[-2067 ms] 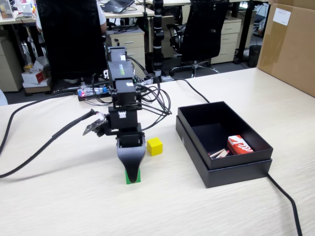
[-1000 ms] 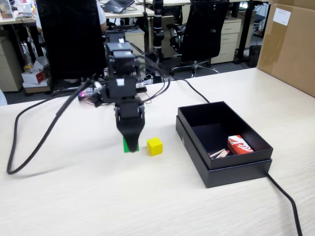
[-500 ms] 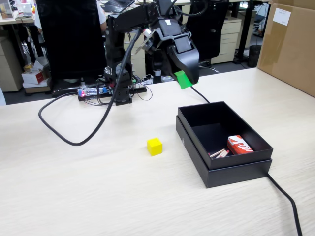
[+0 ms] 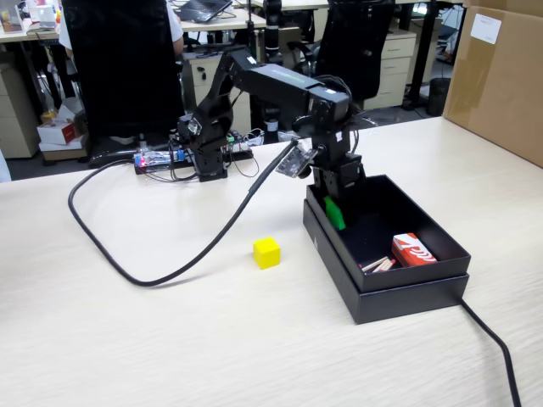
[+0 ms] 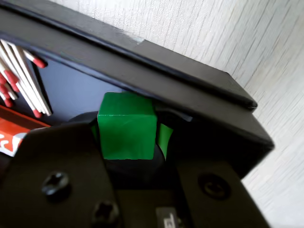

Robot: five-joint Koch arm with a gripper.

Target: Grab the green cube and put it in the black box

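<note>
The green cube (image 5: 126, 126) sits between my gripper's jaws in the wrist view, with the green-padded fingertip (image 5: 165, 137) close against its right side. My gripper (image 5: 129, 130) is shut on the cube. In the fixed view the gripper (image 4: 333, 209) reaches down inside the black box (image 4: 411, 298), close to its near-left wall, and a patch of green cube (image 4: 335, 213) shows at its tip. The box's stepped rim (image 5: 190, 80) runs just behind the cube in the wrist view. I cannot tell whether the cube touches the box floor.
A red matchbox (image 4: 413, 249) and loose matches (image 4: 377, 264) lie in the box's front right corner. A yellow cube (image 4: 266, 252) stands on the table left of the box. A black cable (image 4: 170, 273) loops across the table. A brown cardboard box (image 4: 501, 76) stands far right.
</note>
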